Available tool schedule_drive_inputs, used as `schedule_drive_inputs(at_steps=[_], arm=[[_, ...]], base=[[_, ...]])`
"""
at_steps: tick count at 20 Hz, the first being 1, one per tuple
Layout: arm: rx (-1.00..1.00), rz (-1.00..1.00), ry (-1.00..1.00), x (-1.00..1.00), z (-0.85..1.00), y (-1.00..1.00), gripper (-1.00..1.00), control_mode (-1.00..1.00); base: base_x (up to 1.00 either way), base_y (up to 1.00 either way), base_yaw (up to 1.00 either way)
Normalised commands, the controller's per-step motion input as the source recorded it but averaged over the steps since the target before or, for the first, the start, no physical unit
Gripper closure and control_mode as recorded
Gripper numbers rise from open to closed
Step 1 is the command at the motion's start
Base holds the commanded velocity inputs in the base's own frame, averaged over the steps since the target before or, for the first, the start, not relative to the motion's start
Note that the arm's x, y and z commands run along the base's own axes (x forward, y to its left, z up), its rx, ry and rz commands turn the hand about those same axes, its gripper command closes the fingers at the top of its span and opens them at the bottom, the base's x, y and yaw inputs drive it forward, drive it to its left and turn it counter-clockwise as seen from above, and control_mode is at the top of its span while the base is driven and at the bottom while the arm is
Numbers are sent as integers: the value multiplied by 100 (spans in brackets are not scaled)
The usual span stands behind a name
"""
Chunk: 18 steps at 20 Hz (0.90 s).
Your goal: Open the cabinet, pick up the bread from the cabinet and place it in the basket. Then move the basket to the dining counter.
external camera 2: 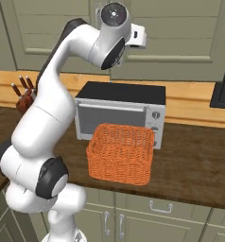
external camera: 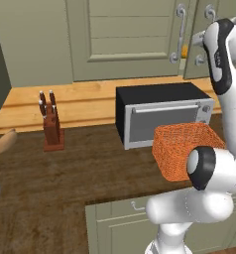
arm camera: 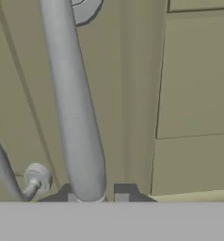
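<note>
The cabinet [external camera: 130, 39] [external camera 2: 180, 38] fills the wall above the counter. Its long curved bar handle [arm camera: 74, 117] runs between my two dark fingertips, and my gripper [arm camera: 99, 194] is shut on it. A second bar handle [external camera: 181, 32] hangs on the neighbouring door. A small golden-yellow bit, the bread [external camera: 184, 49], shows in the narrow gap between the doors. The orange woven basket [external camera: 182, 149] [external camera 2: 120, 153] stands open-topped on the dark counter, in front of the toaster oven. The dining counter is out of view.
A black and silver toaster oven [external camera: 162, 116] [external camera 2: 119, 111] sits behind the basket. A knife block [external camera: 51, 124] [external camera 2: 23, 97] stands to the left, and a wooden spoon [external camera: 6, 141] pokes in at the far left. Low cabinets [external camera 2: 157, 222] run under the counter.
</note>
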Motion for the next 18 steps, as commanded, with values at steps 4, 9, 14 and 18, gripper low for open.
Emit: schedule_drive_inputs(at_steps=[4, 9, 14, 18], arm=[[0, 0, -4, -100, 0, -61, 100, -100], [0, 0, 0, -100, 0, -76, 100, -100], [0, 0, 5, -97, -9, -98, 100, -100], [4, 0, 6, -86, -16, -97, 100, -100]], base=[[0, 0, 0], [0, 0, 0], [0, 0, 0], [0, 0, 0]])
